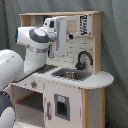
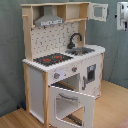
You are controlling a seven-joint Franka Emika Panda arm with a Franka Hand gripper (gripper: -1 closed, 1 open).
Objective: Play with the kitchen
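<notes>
Kitchen (image 2: 65,65): white, light-wood; oven door open

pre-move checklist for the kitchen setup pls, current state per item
1. Oven door position: swung open toward the front in the second exterior view. Not ok if the next move needs it shut.
2. Hob: nothing seen on it. Ok.
3. Sink and tap: basin looks empty, tap upright. Ok.
4. Arm clearance: raised in front of the pegboard, above the counter in the first exterior view. Ok.
5. Gripper fingers: closed.
6. Kitchen standing square on the floor: ok.
</notes>
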